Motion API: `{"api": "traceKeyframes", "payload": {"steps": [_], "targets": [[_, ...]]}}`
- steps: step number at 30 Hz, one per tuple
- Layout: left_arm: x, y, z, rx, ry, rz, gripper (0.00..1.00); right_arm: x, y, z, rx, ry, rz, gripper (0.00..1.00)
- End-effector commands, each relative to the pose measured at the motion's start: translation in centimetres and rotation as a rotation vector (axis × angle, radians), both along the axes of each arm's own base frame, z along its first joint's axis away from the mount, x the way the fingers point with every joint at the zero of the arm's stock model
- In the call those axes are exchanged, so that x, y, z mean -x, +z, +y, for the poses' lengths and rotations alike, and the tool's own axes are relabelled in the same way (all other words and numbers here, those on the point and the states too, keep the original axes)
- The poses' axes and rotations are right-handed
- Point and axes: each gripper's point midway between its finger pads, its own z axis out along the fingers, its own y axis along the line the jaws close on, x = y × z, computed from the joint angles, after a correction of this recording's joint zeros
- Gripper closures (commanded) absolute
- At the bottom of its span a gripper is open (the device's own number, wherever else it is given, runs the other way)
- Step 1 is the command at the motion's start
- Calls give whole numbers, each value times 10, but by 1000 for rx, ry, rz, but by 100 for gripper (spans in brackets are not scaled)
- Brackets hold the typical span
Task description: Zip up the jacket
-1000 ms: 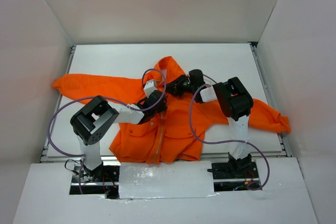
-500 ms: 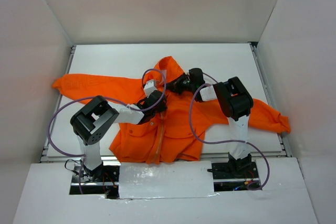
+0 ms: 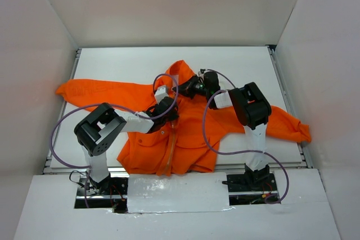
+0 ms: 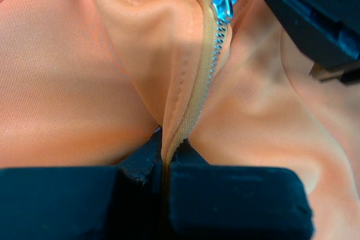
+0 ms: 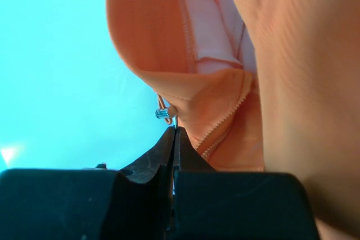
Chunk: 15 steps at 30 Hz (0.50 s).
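The orange jacket [image 3: 191, 139] lies front up on the white table, its pale zipper [image 3: 168, 151] running down the middle. My left gripper [image 3: 167, 109] is shut on the closed zipper tape; in the left wrist view [image 4: 167, 150] the tape rises from the jaws to the silver slider [image 4: 224, 5]. My right gripper [image 3: 194, 87] is near the collar. In the right wrist view [image 5: 175, 130] it is shut on the thin metal zipper pull [image 5: 163, 113] at the collar edge of the jacket [image 5: 304, 54].
The jacket's sleeves stretch to the left [image 3: 84, 90] and to the right [image 3: 292, 127]. White walls enclose the table [image 3: 236, 66] on three sides. The purple cables [image 3: 205, 127] of both arms loop over the jacket. The right gripper's black body [image 4: 315, 15] shows in the left wrist view.
My right gripper has moved a little farther from the bases, toward the collar, with the zipper pull in it. The left gripper has stayed in place.
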Motion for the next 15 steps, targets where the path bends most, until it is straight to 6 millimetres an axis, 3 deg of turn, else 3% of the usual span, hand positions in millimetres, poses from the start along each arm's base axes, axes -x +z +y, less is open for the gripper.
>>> {"api": "traceKeyframes", "payload": {"steps": [1, 8, 11, 12, 14, 15], "targets": [[70, -57, 25, -158, -146, 259, 100, -12, 62, 2, -27, 1, -269, 100], [80, -46, 14, -143, -211, 250, 100, -52, 92, -26, -16, -124, -340, 100], [84, -41, 14, -161, -223, 247, 100, -59, 114, -43, -8, -174, -373, 100], [85, -36, 12, -157, -228, 234, 100, -60, 130, -48, -9, -193, -399, 100], [86, -27, 11, -152, -233, 223, 100, -64, 138, -60, 25, -232, -393, 100], [86, -23, 11, -150, -233, 216, 100, -62, 158, -65, 22, -250, -434, 100]]}}
